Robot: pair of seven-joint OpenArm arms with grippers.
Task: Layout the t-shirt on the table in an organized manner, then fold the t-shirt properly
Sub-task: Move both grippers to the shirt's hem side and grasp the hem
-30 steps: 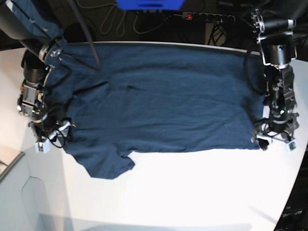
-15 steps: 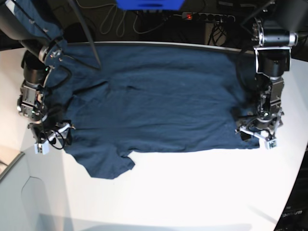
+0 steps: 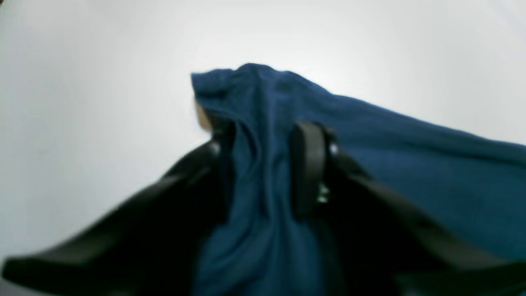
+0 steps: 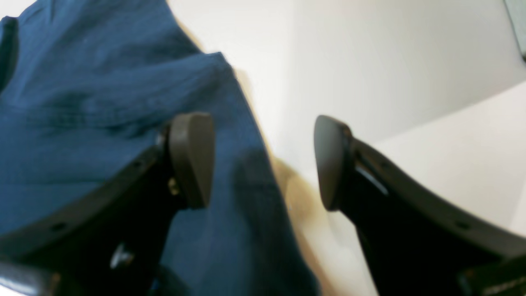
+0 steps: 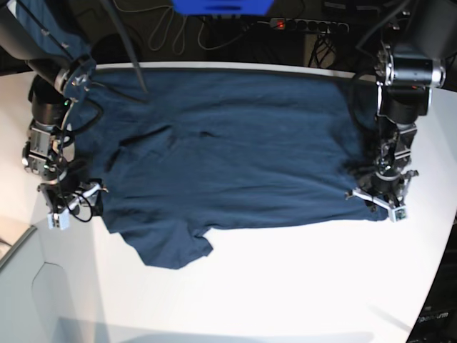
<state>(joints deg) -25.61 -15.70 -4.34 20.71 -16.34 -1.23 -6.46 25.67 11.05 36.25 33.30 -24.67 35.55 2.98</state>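
The dark navy t-shirt (image 5: 235,150) lies spread across the far half of the white table (image 5: 285,286), with one sleeve (image 5: 168,246) sticking out toward the front left. My left gripper (image 5: 378,200) is at the shirt's front right corner. In the left wrist view it (image 3: 265,164) is closing on a bunched fold of the t-shirt (image 3: 411,164). My right gripper (image 5: 71,204) sits at the shirt's left edge. In the right wrist view it (image 4: 263,164) is open, with the t-shirt's edge (image 4: 82,102) lying under one finger (image 4: 193,160) and bare table (image 4: 370,61) beyond.
A power strip (image 5: 307,25) and cables lie behind the table's far edge, beside a blue object (image 5: 221,6). A dark rod (image 5: 132,57) slants down onto the shirt's far left part. The table's curved edge runs along the left (image 5: 36,243).
My left gripper came down onto the shirt's front right corner and is closing on it. The shirt's front sleeve shifted slightly right. The right arm barely moved.
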